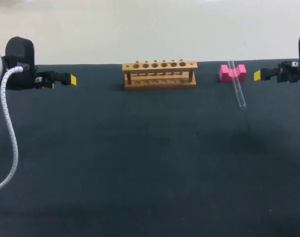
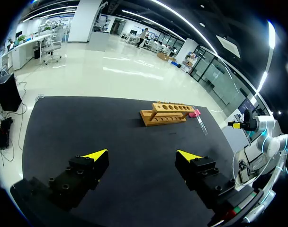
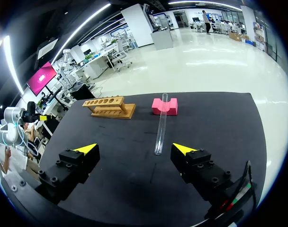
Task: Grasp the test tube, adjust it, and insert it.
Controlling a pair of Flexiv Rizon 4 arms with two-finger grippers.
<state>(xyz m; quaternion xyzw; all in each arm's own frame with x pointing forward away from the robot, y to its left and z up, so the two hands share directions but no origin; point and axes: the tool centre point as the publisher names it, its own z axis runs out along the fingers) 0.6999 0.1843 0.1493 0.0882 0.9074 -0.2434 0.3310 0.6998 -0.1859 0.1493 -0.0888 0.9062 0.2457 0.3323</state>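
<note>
A clear glass test tube (image 1: 237,85) lies with its upper end resting in the notch of a pink block (image 1: 232,72), its lower end on the dark table. A wooden rack (image 1: 160,74) with a row of holes stands at the back middle. My left gripper (image 1: 71,80) hovers open at the far left edge, far from the rack (image 2: 166,113). My right gripper (image 1: 258,75) is open at the far right, just beside the pink block. In the right wrist view the tube (image 3: 160,128) lies ahead of the open fingers, between them, with the block (image 3: 164,106) beyond.
The dark table (image 1: 140,163) stretches wide in front of the rack. A white cable (image 1: 10,133) hangs from my left arm over the table's left side.
</note>
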